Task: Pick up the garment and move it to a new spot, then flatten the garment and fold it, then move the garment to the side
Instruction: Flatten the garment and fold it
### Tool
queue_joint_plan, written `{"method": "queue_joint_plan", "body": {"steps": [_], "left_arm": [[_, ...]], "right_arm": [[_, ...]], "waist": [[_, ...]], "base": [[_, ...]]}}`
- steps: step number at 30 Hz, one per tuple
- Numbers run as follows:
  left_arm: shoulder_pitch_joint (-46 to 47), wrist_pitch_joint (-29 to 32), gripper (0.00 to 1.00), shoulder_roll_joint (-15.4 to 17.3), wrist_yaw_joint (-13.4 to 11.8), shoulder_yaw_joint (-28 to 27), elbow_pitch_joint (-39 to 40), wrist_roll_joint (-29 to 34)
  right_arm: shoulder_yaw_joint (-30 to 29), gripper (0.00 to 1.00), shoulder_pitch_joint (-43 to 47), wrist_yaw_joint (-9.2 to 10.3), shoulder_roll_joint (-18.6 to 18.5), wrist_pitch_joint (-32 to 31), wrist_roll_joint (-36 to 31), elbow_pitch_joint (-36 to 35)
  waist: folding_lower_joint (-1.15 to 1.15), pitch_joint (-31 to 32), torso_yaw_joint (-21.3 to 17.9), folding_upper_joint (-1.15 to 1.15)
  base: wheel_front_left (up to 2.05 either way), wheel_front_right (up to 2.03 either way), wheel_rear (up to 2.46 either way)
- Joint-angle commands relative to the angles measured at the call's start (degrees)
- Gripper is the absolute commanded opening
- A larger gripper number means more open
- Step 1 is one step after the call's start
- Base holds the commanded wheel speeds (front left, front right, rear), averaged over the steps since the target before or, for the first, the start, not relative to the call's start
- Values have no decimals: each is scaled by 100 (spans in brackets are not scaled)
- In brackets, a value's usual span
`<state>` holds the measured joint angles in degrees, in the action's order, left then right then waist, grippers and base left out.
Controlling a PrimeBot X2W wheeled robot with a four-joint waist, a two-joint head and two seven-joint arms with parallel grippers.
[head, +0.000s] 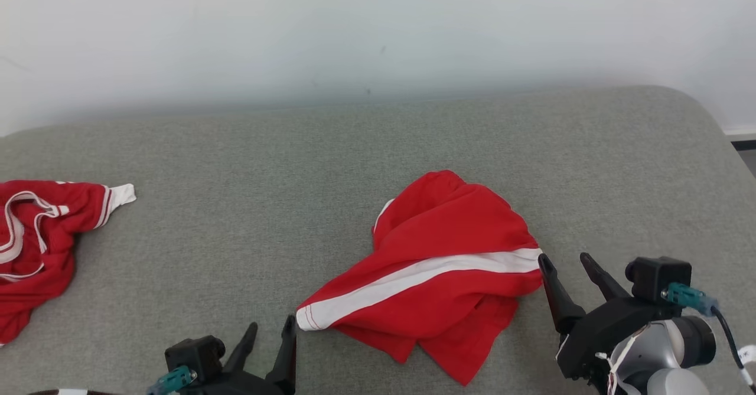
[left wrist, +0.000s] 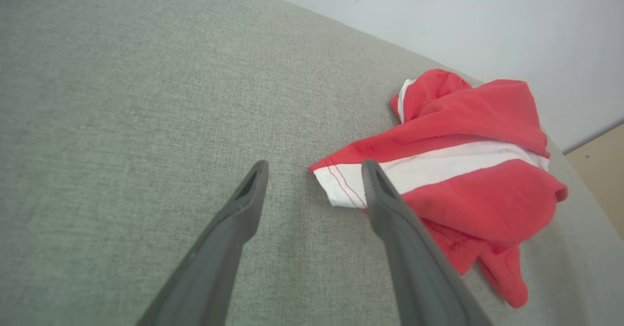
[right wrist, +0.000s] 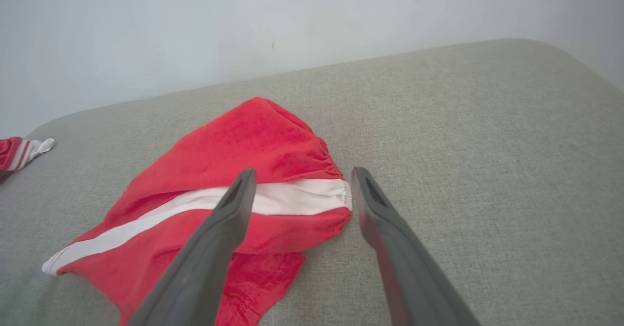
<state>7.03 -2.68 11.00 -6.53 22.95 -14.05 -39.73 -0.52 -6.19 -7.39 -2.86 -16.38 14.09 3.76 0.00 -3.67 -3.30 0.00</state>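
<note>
The left gripper point(head: 271, 329) sits at the bottom of the head view, left of centre, with its two dark fingers spread apart and nothing between them; the finger nearer the cloth stands just beside the stitched white corner of the garment point(head: 440, 247). Over at the lower right of that view the right gripper point(head: 564, 263) is likewise parted and empty, its tips just beside the gathered end of the white stripe point(head: 413, 277), and in the right wrist view that end shows in the gap between the fingers. To my eye the arms are set at the two ends of the stripe on purpose: it is the one long, readable edge in a heap that is otherwise folded over itself, so pinching both ends should let the cloth hang open when lifted to a new spot. The garment lies rumpled in the lower middle of the head view on the grey cushion point(head: 248, 159), not yet picked up. A second red garment point(head: 35, 235) is bunched at the left edge, well apart, and a pale wall point(head: 354, 29) fills the top
</note>
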Motion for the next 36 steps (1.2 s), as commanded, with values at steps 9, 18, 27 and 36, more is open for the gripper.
{"method": "queue_joint_plan", "body": {"steps": [9, 18, 27, 36], "left_arm": [[319, 447, 100, -228, 179, 120, -358, -338], [807, 923, 90, -257, -217, 233, -896, -180], [877, 1140, 49, -163, -411, 310, -967, -91], [908, 1451, 84, -190, -403, 418, -915, -211]], "right_arm": [[-81, 100, -301, -20, -3, -1030, -438, -205], [-58, 100, -756, -20, -150, -1677, -857, 217], [122, 100, -1084, -20, -333, -1875, -919, 652], [220, 100, -1404, -20, -450, -2067, -780, 1064]], "waist": [[0, -68, -7, 0], [0, -180, -136, 0], [0, -208, -135, 0], [0, -262, -72, 0]], "base": [[0, 0, 0], [0, 0, 0], [0, 0, 0], [0, 0, 0]]}}
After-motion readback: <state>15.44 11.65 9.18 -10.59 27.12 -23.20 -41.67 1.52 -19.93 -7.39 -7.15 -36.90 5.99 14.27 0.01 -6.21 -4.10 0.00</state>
